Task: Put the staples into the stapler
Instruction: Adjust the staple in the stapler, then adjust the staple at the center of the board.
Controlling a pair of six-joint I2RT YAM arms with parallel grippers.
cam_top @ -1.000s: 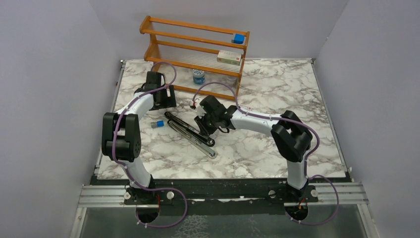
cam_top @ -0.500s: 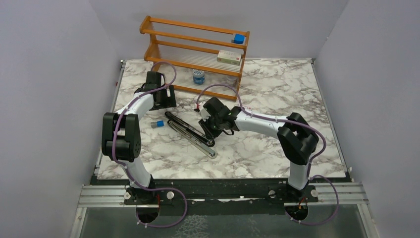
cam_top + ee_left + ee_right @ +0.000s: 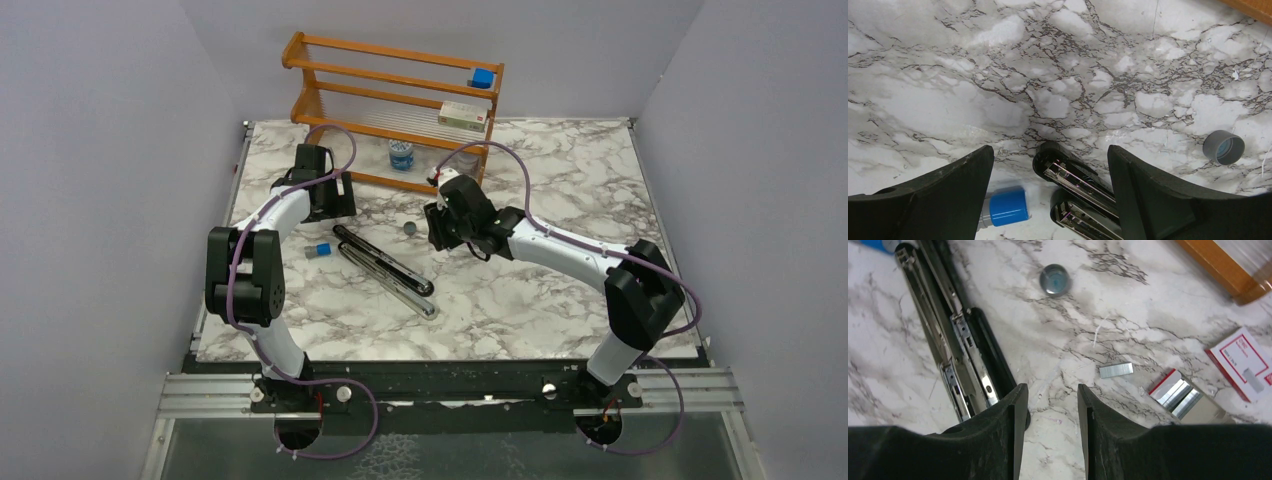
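1. Fetching the staples [image 3: 1116, 370]: loose strip lies on marble table [image 3: 1128, 305] near opened stapler [image 3: 955, 340].
2. Hands: right gripper [image 3: 1048, 430], left gripper [image 3: 1050, 150] both parted, empty.
3. Next, likely: right gripper lowers over strip, pinches it.

Black stapler [image 3: 385, 270] opened flat, bars side by side (silver channel up), short silvery strip of staples [image 3: 1116, 370] lying apart

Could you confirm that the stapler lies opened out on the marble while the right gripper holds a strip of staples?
Not quite: the right gripper holds nothing, its jaws apart. The right wrist view shows the strip of staples lying on the marble beside the open box. The stapler does lie opened out there.
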